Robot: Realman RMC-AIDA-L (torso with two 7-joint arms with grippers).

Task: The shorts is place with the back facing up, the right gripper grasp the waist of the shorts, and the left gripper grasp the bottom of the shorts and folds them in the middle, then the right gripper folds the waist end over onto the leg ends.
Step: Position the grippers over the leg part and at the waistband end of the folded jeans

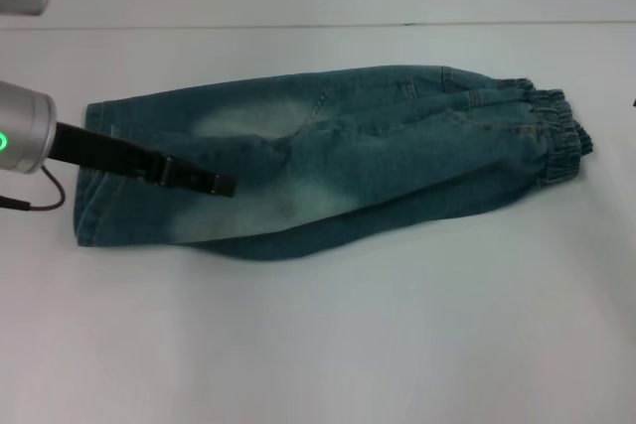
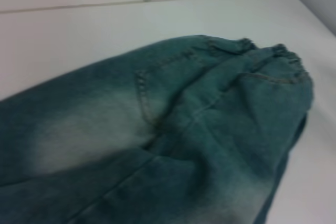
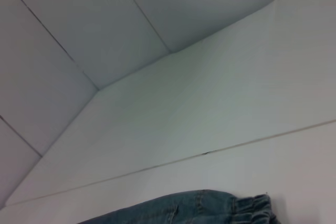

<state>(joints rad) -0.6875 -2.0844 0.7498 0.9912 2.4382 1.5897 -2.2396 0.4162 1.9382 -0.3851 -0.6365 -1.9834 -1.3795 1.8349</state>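
Reaching in from the left, the left gripper [image 1: 221,184] hangs low over the leg half of the shorts [image 1: 397,156], its black fingers drawn together to a thin point with no cloth between them, so I read it as closed on nothing. Behind it the silver wrist [image 1: 25,131] shows its green ring light. The shorts lie across the middle of the white table [image 1: 318,345], already doubled lengthwise into one long narrow strip: the leg ends [image 1: 91,176] sit at the left, under the left arm, and the puckered elastic waist [image 1: 556,136] sits at the right. A pale bleached patch [image 1: 243,118] runs across the upper layer near the seam. From the left wrist camera the denim fills the view, the seam running toward the gathered waist [image 2: 283,59] at the far end.

Off at the right, the right gripper does not show from the head camera, and its own wrist camera gives only the wall, the table edge and a sliver of the waist [image 3: 252,204], so I cannot tell how its fingers stand.

To my eye the middle fold is done and the second fold is what remains. That calls for the right gripper to come down on the elastic band, pinch both layers, and carry it leftward over the leg ends, with the left gripper out of the way
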